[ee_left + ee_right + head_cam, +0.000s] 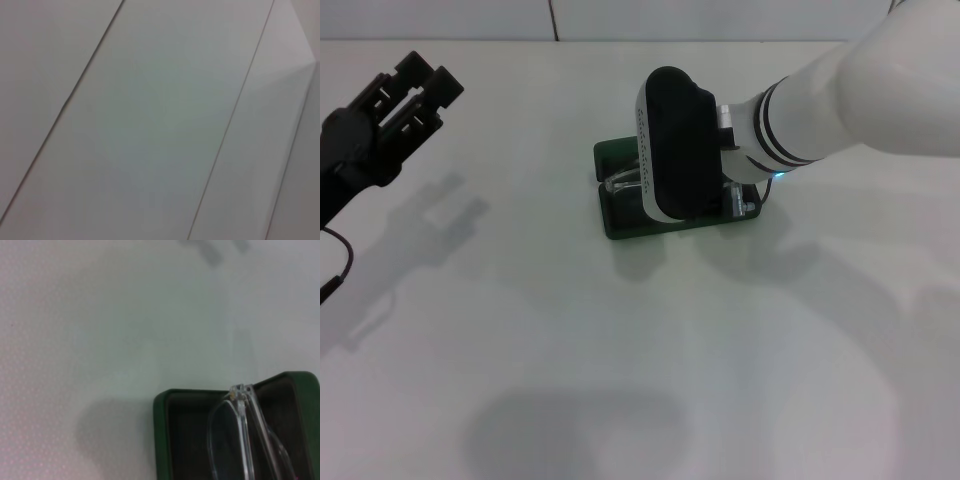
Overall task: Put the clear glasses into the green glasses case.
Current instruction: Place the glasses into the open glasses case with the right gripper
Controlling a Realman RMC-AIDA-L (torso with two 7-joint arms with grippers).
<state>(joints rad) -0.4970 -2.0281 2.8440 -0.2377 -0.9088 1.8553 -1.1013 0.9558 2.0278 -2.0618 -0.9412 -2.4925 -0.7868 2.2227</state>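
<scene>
Clear glasses (pixel 245 440), transparent colourless plastic with thin arms, folded, sit inside the dark green rectangular hard case (pixel 162 440), which lies open on the white tabletop (pixel 620 380). No legible writing, logo or label on the case, the glasses or either arm in any view. In the right wrist view the frame's hinge end is up at the case's rim near one corner, lens and folded arms running from there down into the dark grey lining; I can't fix the long axis relative to the case beyond that, since only one end of the case shows. In the head view the case lies roughly across the table centre, a sliver of clear frame showing at its left end. Right gripper (pixel 672 160) hangs directly over the case, its black-and-silver wrist housing covering most of it, white arm coming in from the far right; fingers hidden, so can't tell grip state or contact with the glasses. Left gripper (pixel 415 85), black, is up at the far left, well apart from the case, fingers spread, nothing between them. Left wrist view: bare white panels with seams only.
</scene>
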